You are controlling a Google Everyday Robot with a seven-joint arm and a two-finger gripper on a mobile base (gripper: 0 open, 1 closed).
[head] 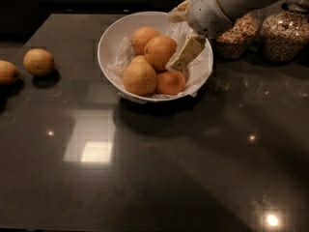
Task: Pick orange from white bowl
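With the gripper (176, 40) over the bowl (108, 42) by the worktop's (145, 178) far edge, fingers (187, 53) spread, centre them around the top orange (161, 52) before closing.

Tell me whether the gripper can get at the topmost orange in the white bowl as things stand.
Probably yes: the gripper is inside the white bowl, right beside the topmost orange, nothing between them.

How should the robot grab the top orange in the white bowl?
Grip the top orange across its round middle, coming from above: it sits highest in the white bowl, with other oranges crowding it lower down. The gripper hangs close beside it, inside the bowl.
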